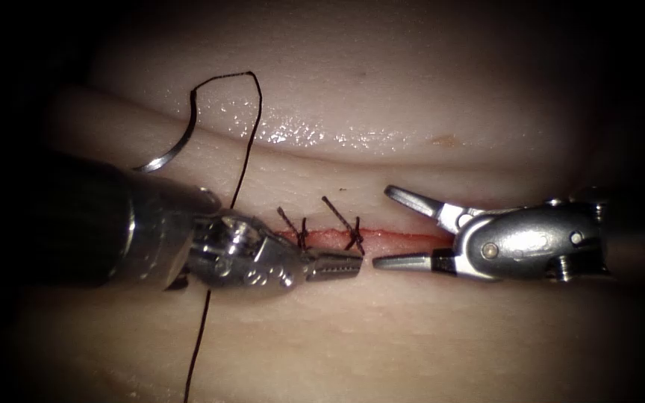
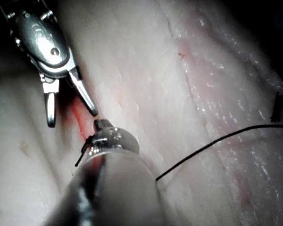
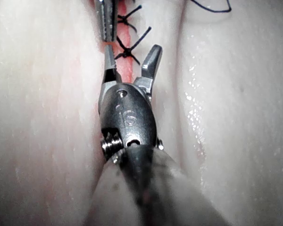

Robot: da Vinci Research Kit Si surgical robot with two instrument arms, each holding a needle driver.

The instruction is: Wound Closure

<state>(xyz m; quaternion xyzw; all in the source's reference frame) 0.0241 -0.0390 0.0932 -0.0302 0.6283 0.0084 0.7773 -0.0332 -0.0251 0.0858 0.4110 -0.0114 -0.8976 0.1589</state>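
Needle (image 1: 172, 153) loose on tissue (image 1: 412, 328), behind left tool (image 1: 337, 266)

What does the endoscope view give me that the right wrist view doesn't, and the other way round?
Endoscope: the needle lying on the tissue, not in it, up-left of the cut, in neither tool; thread trailing past the left tool, shut on nothing. Right wrist: one finger beside the nearer stitch. Both: the right tool open and empty, two stitches.
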